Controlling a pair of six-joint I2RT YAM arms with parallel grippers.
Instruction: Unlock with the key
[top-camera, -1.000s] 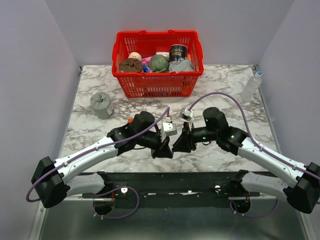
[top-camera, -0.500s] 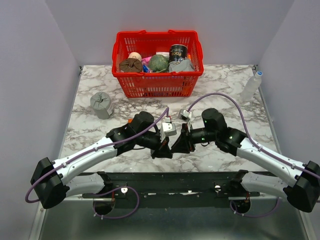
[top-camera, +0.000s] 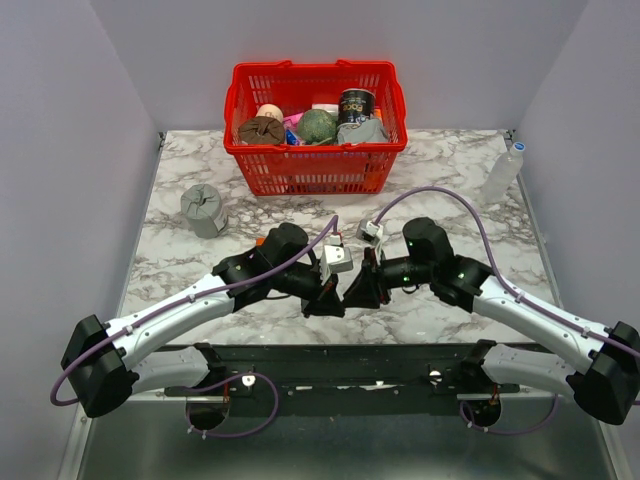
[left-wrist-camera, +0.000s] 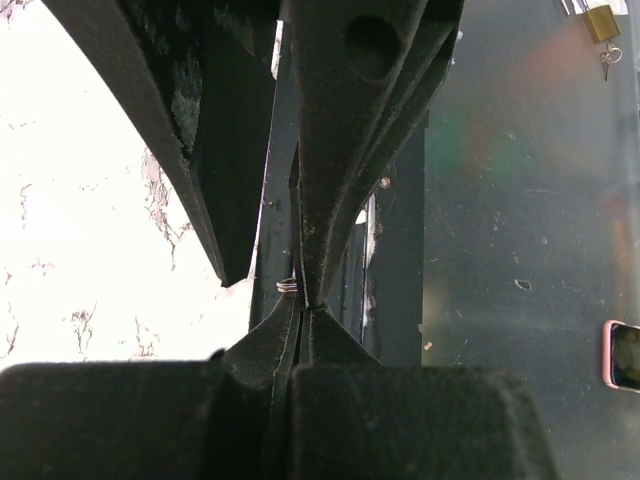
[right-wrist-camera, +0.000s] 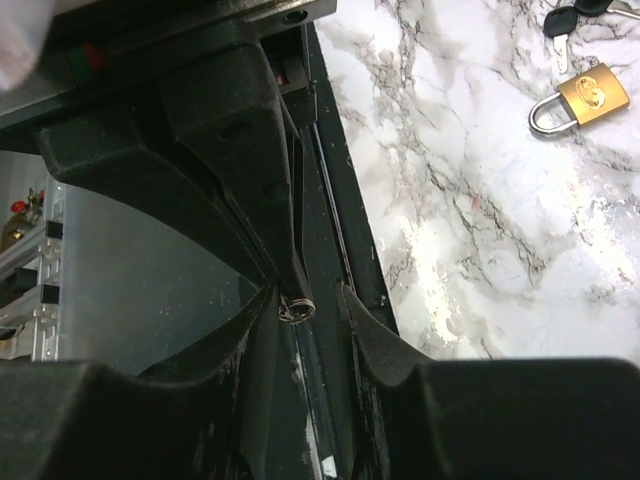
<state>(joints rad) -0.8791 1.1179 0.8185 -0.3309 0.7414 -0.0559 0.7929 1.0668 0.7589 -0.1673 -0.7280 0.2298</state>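
Where both arms meet over the near edge of the tabletop (top-camera: 450, 165), left gripper (left-wrist-camera: 303, 308) is pressed fully together, its thin tips pointing at the other arm; a small wire ring (right-wrist-camera: 295, 308) sits right at those tips; cannot tell if the ring is pinched or what it hangs from, since the fingers hide it; right gripper (right-wrist-camera: 308, 296) is spread part way, fingers either side of the left tips and the ring, nothing clamped between them; in left wrist view one right finger comes down tip to tip with the closed left pair, the other stands off to the side; below both is the dark frame rail at the tabletop's edge, marble beyond it; key (right-wrist-camera: 559, 30), black head with a short metal blade, lies flat on the marble well away from both grippers, untouched, just beside the brass padlock (right-wrist-camera: 585, 97), blade pointing toward the lock's shackle end; another dark bit at the frame's top edge next to it, too cut off to name; in the top view the padlock and key are hidden by the arms; farther back a red basket (top-camera: 310, 172) full of mixed items stands at the far edge; grey crumpled lump (top-camera: 204, 210) to its left; clear bottle (top-camera: 500, 176) at the far right side.
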